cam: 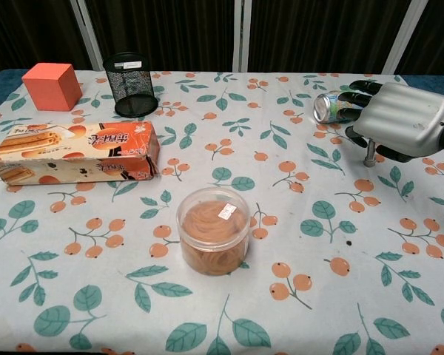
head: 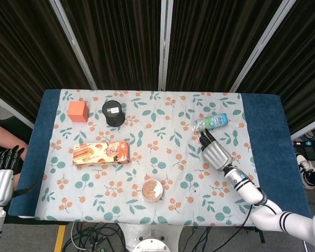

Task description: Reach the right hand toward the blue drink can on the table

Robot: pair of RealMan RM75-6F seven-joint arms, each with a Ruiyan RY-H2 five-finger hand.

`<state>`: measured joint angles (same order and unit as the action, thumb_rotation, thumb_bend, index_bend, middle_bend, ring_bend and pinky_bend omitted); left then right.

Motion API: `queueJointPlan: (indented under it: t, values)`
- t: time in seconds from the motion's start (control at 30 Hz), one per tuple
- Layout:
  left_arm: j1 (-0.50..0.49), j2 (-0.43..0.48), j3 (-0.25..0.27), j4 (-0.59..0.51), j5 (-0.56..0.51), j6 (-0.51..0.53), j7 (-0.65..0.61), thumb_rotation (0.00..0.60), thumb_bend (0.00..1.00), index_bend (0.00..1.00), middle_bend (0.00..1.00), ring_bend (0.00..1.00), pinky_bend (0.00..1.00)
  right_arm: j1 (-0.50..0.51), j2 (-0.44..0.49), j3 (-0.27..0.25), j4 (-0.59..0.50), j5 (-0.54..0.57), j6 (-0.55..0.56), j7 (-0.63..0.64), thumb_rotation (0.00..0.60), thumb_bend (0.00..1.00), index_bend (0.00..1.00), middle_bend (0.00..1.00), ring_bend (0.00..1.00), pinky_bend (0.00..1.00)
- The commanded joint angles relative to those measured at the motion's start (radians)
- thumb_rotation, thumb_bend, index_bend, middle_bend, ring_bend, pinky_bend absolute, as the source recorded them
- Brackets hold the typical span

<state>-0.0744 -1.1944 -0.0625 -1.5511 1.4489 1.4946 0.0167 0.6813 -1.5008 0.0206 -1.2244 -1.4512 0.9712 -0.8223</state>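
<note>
The blue drink can (head: pixel 210 123) lies on its side at the right back of the flowered tablecloth, its top end towards the table's middle (cam: pixel 330 106). My right hand (head: pixel 216 153) hovers just in front of the can with its dark fingers spread and pointing at it. In the chest view the right hand (cam: pixel 405 118) covers the can's far end, and the fingertips (cam: pixel 353 97) reach over its body. It holds nothing. My left hand (head: pixel 1 177) hangs off the table's left edge, fingers apart and holding nothing.
An orange cube (head: pixel 77 111) and a black mesh pen cup (head: pixel 113 113) stand at the back left. A long biscuit box (head: pixel 101 153) lies left of centre. A clear round tub (cam: pixel 213 230) stands near the front middle. Dark curtains hang behind the table.
</note>
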Motion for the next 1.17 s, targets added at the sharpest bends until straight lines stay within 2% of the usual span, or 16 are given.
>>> queueJointPlan:
  t: [0.03,0.33,0.5,0.6,0.8,0.97,1.17]
  values:
    - [0.0,0.0,-0.001,0.0,0.0,0.001,0.001,0.6,0.04,0.06,0.01,0.0,0.0,-0.003,0.002,0.002,-0.005,0.005,0.003,-0.004,0.6,0.36,0.37,0.15,0.0,0.0]
    - [-0.003,0.001,-0.003,-0.001,0.003,0.0,0.003,0.6,0.04,0.06,0.01,0.0,0.0,-0.017,0.029,0.003,-0.054,-0.001,0.034,0.003,0.6,0.36,0.29,0.14,0.0,0.0]
    - [-0.007,0.004,-0.009,-0.002,0.003,0.003,0.004,0.6,0.04,0.06,0.01,0.0,0.0,-0.073,0.101,0.038,-0.19,0.034,0.127,0.092,0.6,0.36,0.23,0.12,0.0,0.0]
    - [-0.011,0.002,-0.013,0.0,0.001,0.001,0.005,0.6,0.04,0.06,0.01,0.0,0.0,-0.136,0.174,0.056,-0.296,0.057,0.213,0.191,0.6,0.35,0.22,0.13,0.0,0.0]
    - [-0.024,-0.006,-0.019,0.003,0.004,-0.009,0.013,0.6,0.04,0.06,0.01,0.0,0.0,-0.269,0.303,0.041,-0.421,0.062,0.343,0.455,0.6,0.27,0.22,0.13,0.0,0.0]
    - [-0.031,-0.007,-0.019,-0.003,0.009,-0.012,0.025,0.6,0.04,0.06,0.01,0.0,0.0,-0.375,0.378,0.003,-0.469,0.025,0.433,0.684,0.6,0.22,0.21,0.11,0.0,0.0]
    - [-0.039,-0.002,-0.017,-0.023,0.019,-0.017,0.025,0.6,0.04,0.06,0.01,0.0,0.0,-0.474,0.41,-0.039,-0.474,-0.048,0.538,0.825,0.6,0.21,0.2,0.1,0.0,0.0]
